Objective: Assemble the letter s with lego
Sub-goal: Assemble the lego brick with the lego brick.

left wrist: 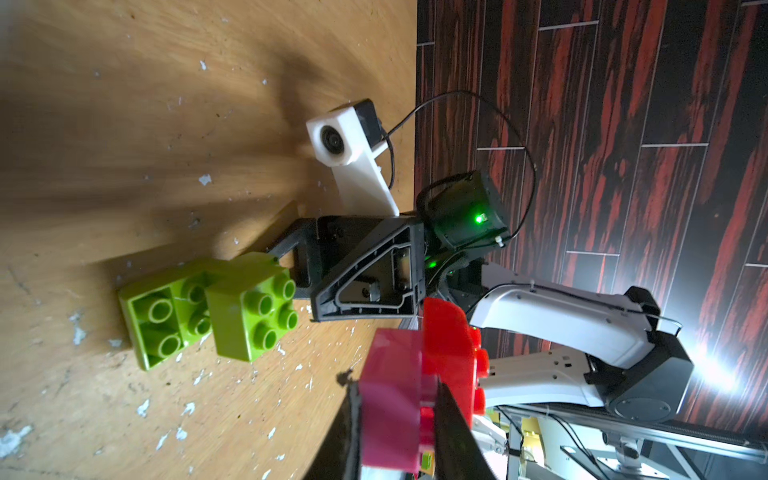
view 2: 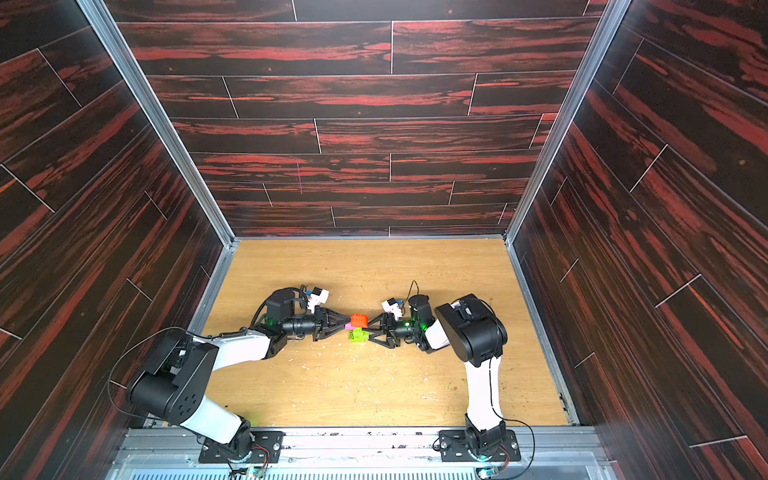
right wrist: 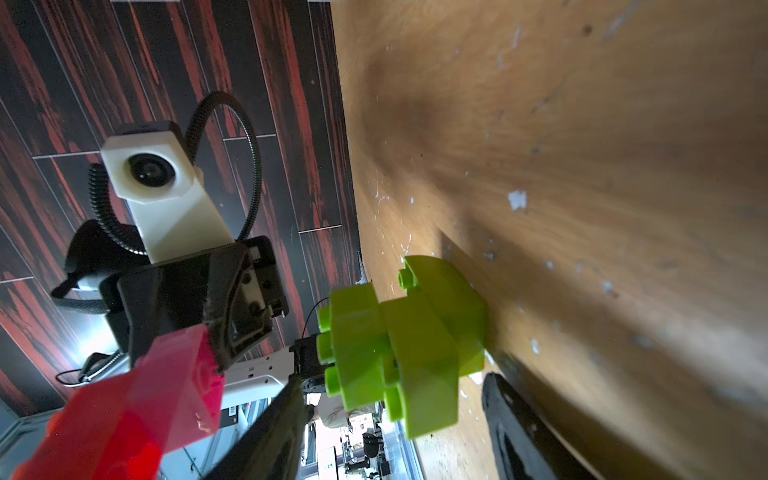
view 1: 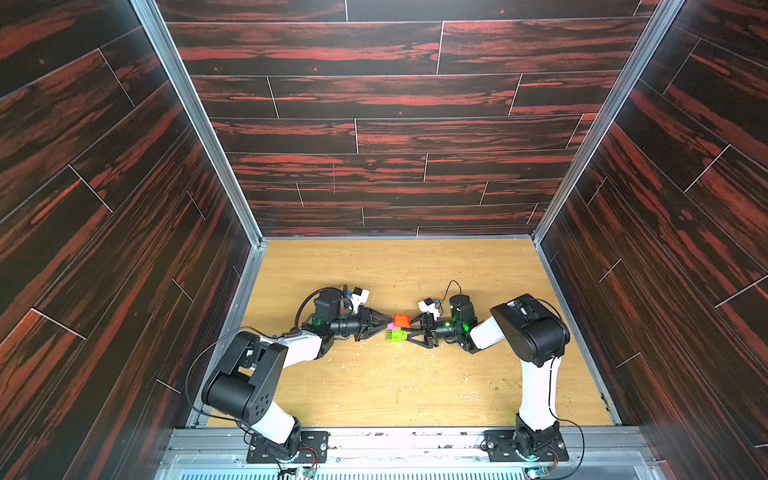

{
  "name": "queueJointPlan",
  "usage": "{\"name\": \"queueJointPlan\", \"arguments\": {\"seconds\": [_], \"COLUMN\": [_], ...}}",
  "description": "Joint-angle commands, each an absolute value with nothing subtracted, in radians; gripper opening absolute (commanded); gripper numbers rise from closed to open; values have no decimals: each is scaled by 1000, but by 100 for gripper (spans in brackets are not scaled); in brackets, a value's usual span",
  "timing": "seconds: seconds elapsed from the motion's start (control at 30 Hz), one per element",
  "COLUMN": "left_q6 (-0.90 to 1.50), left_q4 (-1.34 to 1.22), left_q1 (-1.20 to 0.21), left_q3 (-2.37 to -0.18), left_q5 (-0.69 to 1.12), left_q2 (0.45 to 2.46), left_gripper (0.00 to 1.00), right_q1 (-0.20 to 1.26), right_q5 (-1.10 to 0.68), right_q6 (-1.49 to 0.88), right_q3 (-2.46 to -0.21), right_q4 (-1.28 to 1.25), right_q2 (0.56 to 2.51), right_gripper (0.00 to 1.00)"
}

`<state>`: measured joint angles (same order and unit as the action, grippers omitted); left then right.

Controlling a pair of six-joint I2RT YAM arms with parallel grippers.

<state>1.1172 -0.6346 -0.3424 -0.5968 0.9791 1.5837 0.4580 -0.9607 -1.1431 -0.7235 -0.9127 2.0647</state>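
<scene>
From my console, both arms reached in low over the table (view 1: 374, 395) and met near its middle, the left arm coming from 9 o'clock and the right from 3 o'clock.

The left claw (view 1: 388, 324) (view 2: 347, 325) was pressed together on the pink brick (view 1: 390, 327) (view 2: 350, 327). Its wrist view showed the two dark fingers (left wrist: 349, 440) pinching that pink brick (left wrist: 390, 395) from either side. The red brick (left wrist: 449, 340) was joined to the pink one on the side away from the claw. In both top views the red brick (view 1: 401, 320) (view 2: 359, 320) sat at about 1 o'clock from the greens. The pair was held clear of them, not joined to them.

The lime green bricks (view 1: 395, 336) (view 2: 358, 336) lay on the table as one stuck-together clump, just at 5 o'clock of the pink brick. In the left wrist view I saw the clump (left wrist: 249, 307) with one brick's studs facing the camera and another's hollow underside showing. I could not count them for certain.

The right claw (view 1: 409, 330) (view 2: 368, 330) was spread, and its fingers (right wrist: 511, 411) straddled the green clump (right wrist: 399, 345). A sliver of gap showed on the table side, so it was around the clump rather than squeezing it. The pink and red pair (right wrist: 178, 374) hung near the greens, apart from them.
</scene>
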Motion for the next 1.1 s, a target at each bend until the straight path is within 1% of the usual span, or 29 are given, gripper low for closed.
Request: {"name": "queueJointPlan", "arguments": {"seconds": [0.0,0.07,0.2,0.33,0.77,0.9,1.07], "left_q6": [1060,1063,1014,1017,1024,1022,1027], "left_q4": [-600,-605,-545,-580,-651,-674,-734], "left_q1": [-345,-345,-343,-343,-326,-325,-322], "left_q3": [-601,-600,-609,-606,-606,-605,-595], "left_q5": [1009,1022,1021,1033,1031,1034,1034], "left_q2": [1581,1584,1574,1594,1637,1654,1678], "left_gripper": [21,21,21,20,20,20,20], "right_q1": [467,466,467,468,468,468,469], "right_q5": [-966,-965,-951,-961,-944,-954,-954], "right_q6": [-1144,-1169,-1159,-1190,-1083,-1117,-1123], "right_q3": [-736,-738,-737,-739,-755,-750,-744], "right_q4": [-886,-913,-883,-913,-740,-797,-804], "right_q2": [2125,2135,2137,2170,2161,2180,2181], "right_gripper": [70,70,70,68,64,63,60]}}
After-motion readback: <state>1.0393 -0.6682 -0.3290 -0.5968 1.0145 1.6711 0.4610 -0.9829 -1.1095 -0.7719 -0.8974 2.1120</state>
